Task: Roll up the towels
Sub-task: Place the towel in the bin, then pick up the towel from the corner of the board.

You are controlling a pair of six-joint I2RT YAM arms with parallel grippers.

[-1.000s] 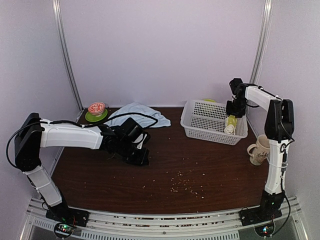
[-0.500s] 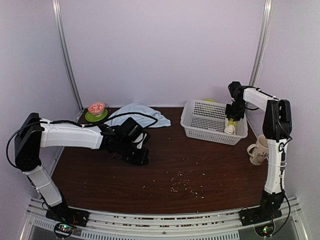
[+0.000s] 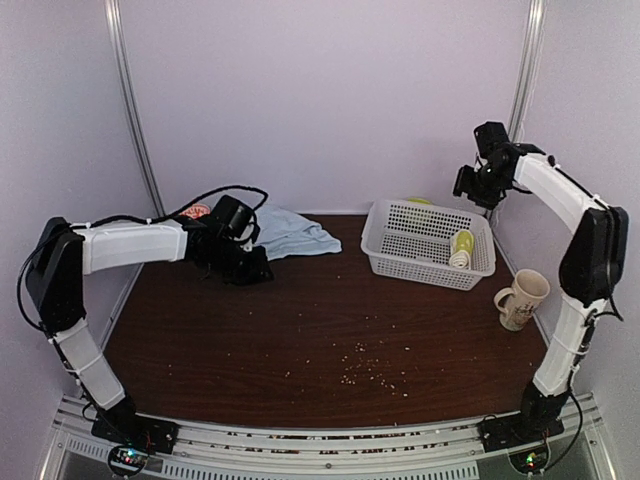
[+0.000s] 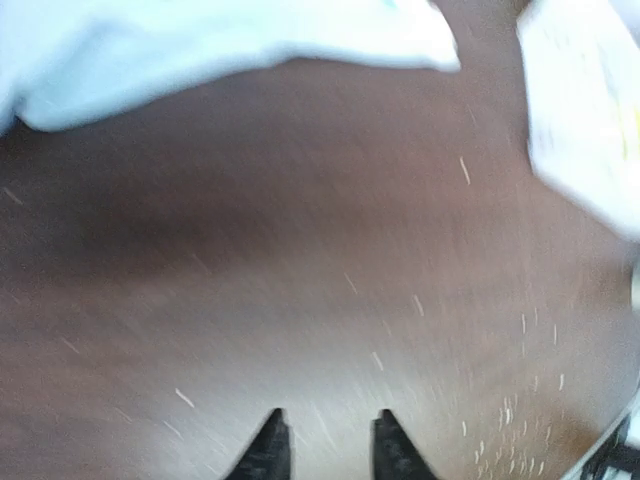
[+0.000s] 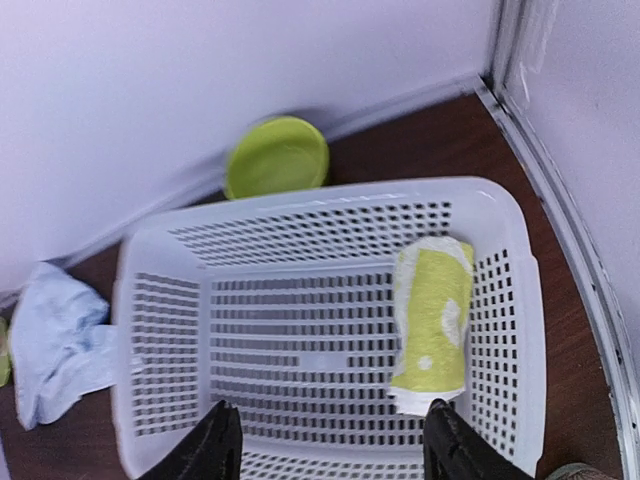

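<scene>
A pale-blue towel [image 3: 290, 232] lies crumpled at the back left of the table, and shows blurred along the top of the left wrist view [image 4: 200, 40]. My left gripper [image 3: 248, 268] hovers just in front of it, over bare wood. Its jaws [image 4: 330, 450] are open by a narrow gap with nothing between them. The lime-green towel [image 3: 462, 248] lies rolled up inside the white basket [image 3: 400, 245], against its right wall [image 5: 432, 325]. My right gripper [image 3: 475, 185] hangs high above the basket, open wide and empty [image 5: 335, 445].
A cream mug [image 3: 520, 298] stands to the right of the basket. A green plate [image 5: 277, 157] lies behind the basket by the wall. A red bowl [image 3: 195, 212] on a green saucer sits at the back left corner. Crumbs [image 3: 370, 365] dot the table's front middle.
The right gripper let go of the lime roll in the basket, opened wider and rose well above it. The left gripper moved back and left toward the blue towel, and its jaws parted.
</scene>
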